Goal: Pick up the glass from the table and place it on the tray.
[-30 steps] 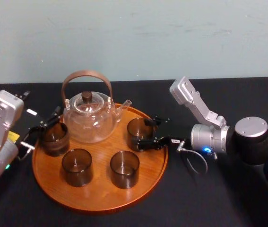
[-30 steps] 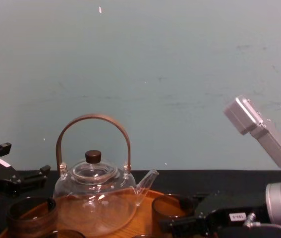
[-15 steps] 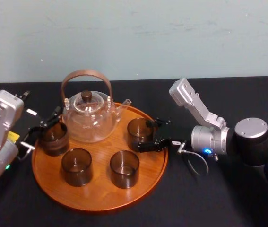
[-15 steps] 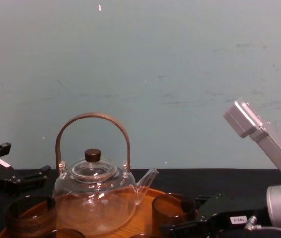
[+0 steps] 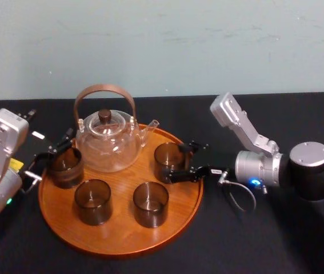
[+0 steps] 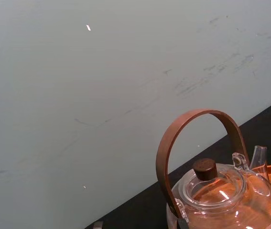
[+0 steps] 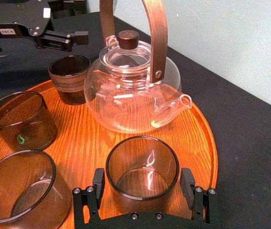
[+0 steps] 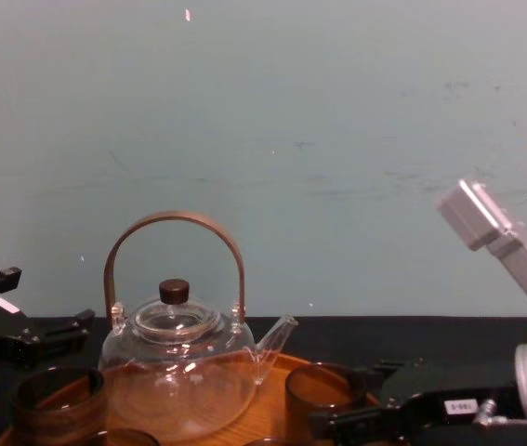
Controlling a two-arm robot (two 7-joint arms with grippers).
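The glass (image 5: 167, 161) stands upright on the right side of the round wooden tray (image 5: 122, 242), beside the teapot's spout. My right gripper (image 5: 183, 161) is open, one finger on each side of the glass with a small gap at both. The right wrist view shows this glass (image 7: 142, 171) between the two fingers (image 7: 98, 185) on the tray (image 7: 92, 140). It is the glass (image 8: 323, 398) low in the chest view. My left gripper (image 5: 56, 147) stands open at the tray's left edge, behind another glass (image 5: 66, 166).
A clear glass teapot (image 5: 107, 142) with a brown arched handle sits at the back of the tray. Two more brown glasses (image 5: 93, 201) (image 5: 150, 204) stand near the tray's front. Black tablecloth surrounds the tray, with a pale wall behind.
My right gripper's fingers have spread away from the glass, and the right arm has drawn back a little to the right. The glass stays put on the tray. The left arm is still.
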